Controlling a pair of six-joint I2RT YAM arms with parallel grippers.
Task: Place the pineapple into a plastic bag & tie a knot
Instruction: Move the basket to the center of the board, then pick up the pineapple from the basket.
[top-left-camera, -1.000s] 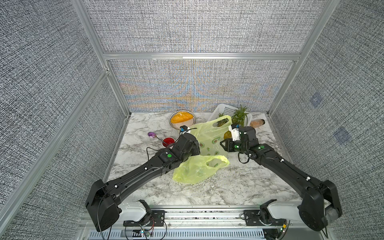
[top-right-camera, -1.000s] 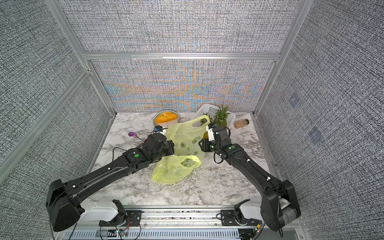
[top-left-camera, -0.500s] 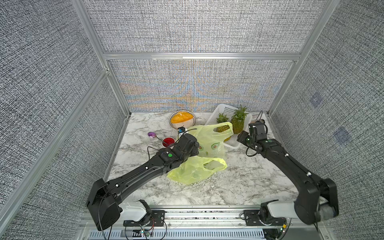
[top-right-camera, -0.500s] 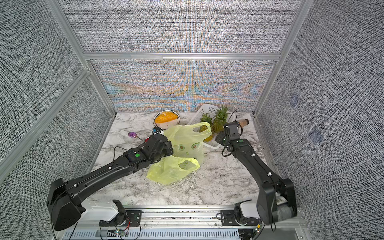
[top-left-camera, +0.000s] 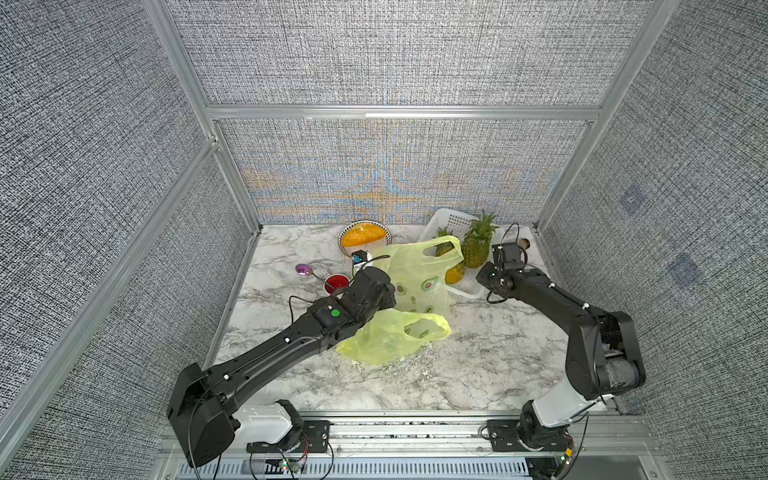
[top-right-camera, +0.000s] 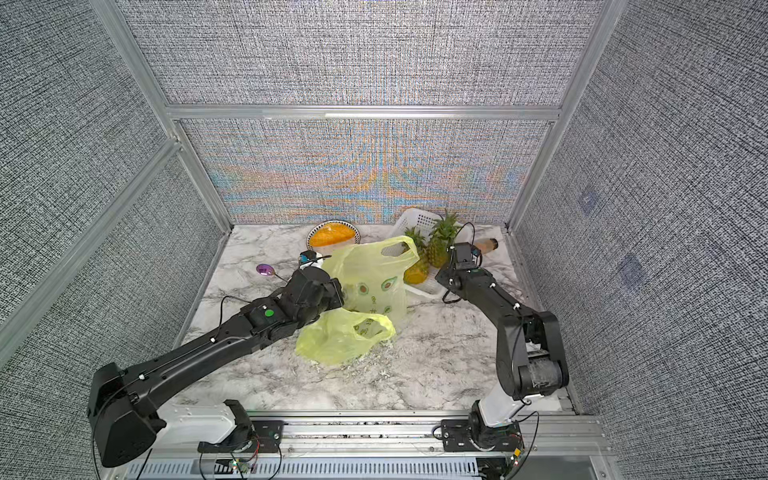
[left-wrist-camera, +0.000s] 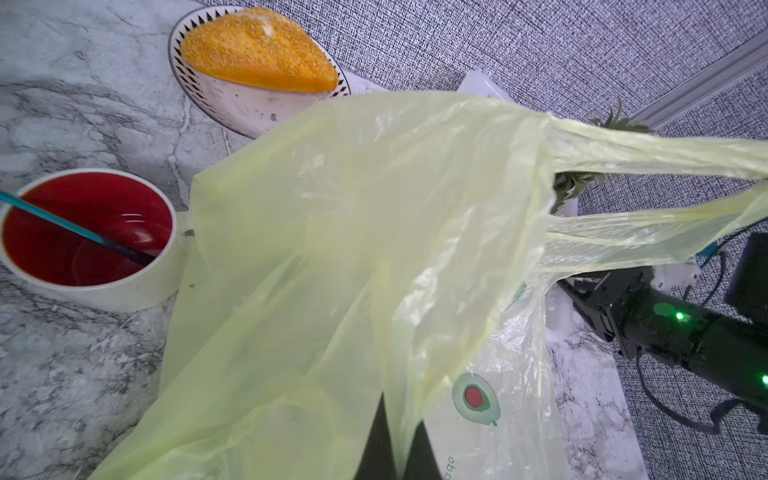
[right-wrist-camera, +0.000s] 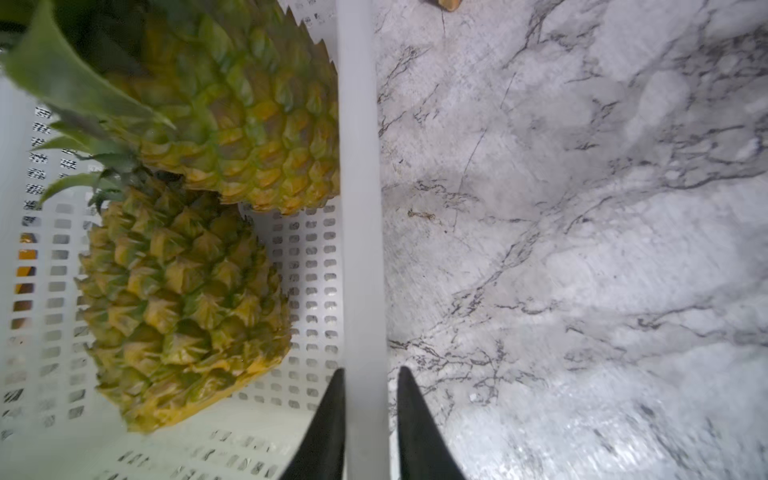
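Marble tabletop (top-left-camera: 478, 374): plastic bag (top-left-camera: 415, 286) covers left fingers (left-wrist-camera: 372, 453), half a pineapple (top-left-camera: 455, 273).

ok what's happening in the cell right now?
The left gripper is shut on the yellow-green plastic bag, holding one side up with its handles untied. The right gripper is clamped on the rim of the white basket, beside the two pineapples in it. Nothing is bagged or knotted yet.

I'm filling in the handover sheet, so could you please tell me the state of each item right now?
plastic bag: untied, mouth open, no pineapple inside.
left gripper: shut on plastic bag.
right gripper: shut on white basket rim.
pineapples: both in white basket.
mug: upright, spoon inside.
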